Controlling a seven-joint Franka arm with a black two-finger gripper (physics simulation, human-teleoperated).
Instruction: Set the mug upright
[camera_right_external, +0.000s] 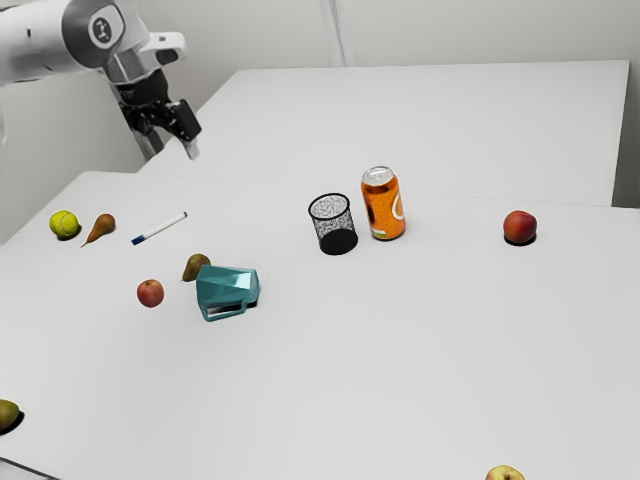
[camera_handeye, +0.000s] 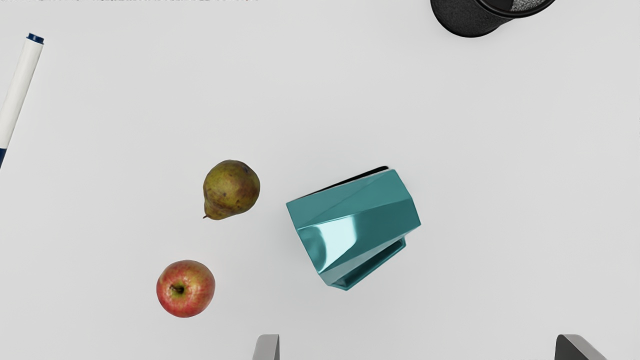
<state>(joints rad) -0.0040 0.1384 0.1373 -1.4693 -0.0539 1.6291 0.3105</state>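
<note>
A teal faceted mug (camera_right_external: 226, 287) lies on its side on the white table, its handle toward the exterior view's near edge. From above, the same mug (camera_handeye: 357, 222) shows its side wall, with the handle low beside it. High over the table's far left part in the exterior view hangs my black gripper (camera_right_external: 191, 148), well apart from the mug. In the wrist view the gripper (camera_handeye: 417, 347) has its two fingertips wide apart, and nothing is between them.
A pear (camera_right_external: 197, 267) lies close beside the mug, and an apple (camera_right_external: 150, 293) a little farther off. Around them are a marker (camera_right_external: 160, 228), a black mesh cup (camera_right_external: 334, 225), an orange can (camera_right_external: 383, 204), a second pear (camera_right_external: 101, 228), a tennis ball (camera_right_external: 63, 224) and a peach (camera_right_external: 520, 227).
</note>
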